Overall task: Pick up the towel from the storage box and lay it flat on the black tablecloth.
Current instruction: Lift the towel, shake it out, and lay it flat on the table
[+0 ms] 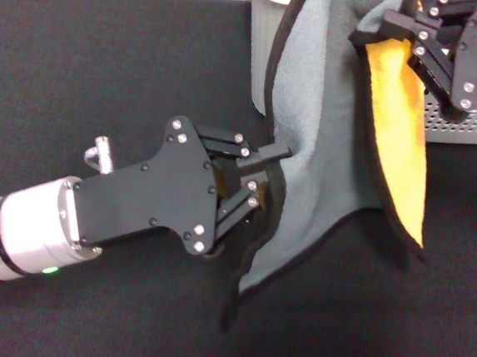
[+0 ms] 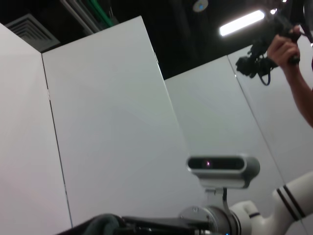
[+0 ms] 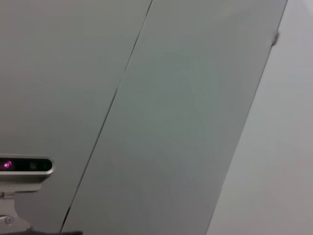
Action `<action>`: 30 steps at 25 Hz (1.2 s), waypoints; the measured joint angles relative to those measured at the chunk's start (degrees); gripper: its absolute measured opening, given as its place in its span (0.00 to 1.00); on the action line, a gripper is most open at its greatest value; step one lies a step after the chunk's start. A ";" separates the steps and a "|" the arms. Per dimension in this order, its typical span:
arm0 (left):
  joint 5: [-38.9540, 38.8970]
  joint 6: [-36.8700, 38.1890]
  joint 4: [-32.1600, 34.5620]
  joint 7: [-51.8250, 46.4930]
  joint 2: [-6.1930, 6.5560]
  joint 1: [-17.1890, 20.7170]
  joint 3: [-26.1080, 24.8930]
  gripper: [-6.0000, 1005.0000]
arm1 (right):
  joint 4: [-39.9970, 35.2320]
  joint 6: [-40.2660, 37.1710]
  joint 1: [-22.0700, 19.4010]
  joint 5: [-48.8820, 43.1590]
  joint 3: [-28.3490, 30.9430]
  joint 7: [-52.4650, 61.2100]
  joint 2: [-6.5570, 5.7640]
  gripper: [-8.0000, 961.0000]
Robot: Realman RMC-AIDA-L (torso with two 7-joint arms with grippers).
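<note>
The towel (image 1: 322, 136) hangs in the head view, grey-teal face toward me, with an orange fold (image 1: 401, 134) at its right and a black border. My right gripper (image 1: 399, 35) is shut on the towel's upper edge at the top right, holding it up over the storage box (image 1: 469, 123). My left gripper (image 1: 264, 176) is at the towel's left edge in the middle of the view, its fingers closed on the black border. The towel's lower corner hangs above the black tablecloth (image 1: 106, 67). The right wrist view shows only walls and a camera.
The storage box's rim also shows at the top centre (image 1: 265, 14), behind the towel. The tablecloth covers the whole table around the arms. In the left wrist view a person's hand (image 2: 286, 46) holds a camera high up.
</note>
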 joint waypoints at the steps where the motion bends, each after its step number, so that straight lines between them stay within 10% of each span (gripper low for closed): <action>1: -0.02 -0.01 -2.20 1.73 0.00 -0.94 0.01 0.10 | -0.67 -0.67 0.10 -0.34 -0.42 0.08 -0.01 0.02; 30: -6.56 -2.00 -14.26 43.59 0.01 1.24 -0.32 0.37 | -20.38 0.19 -3.13 -3.70 0.22 4.96 -0.19 0.02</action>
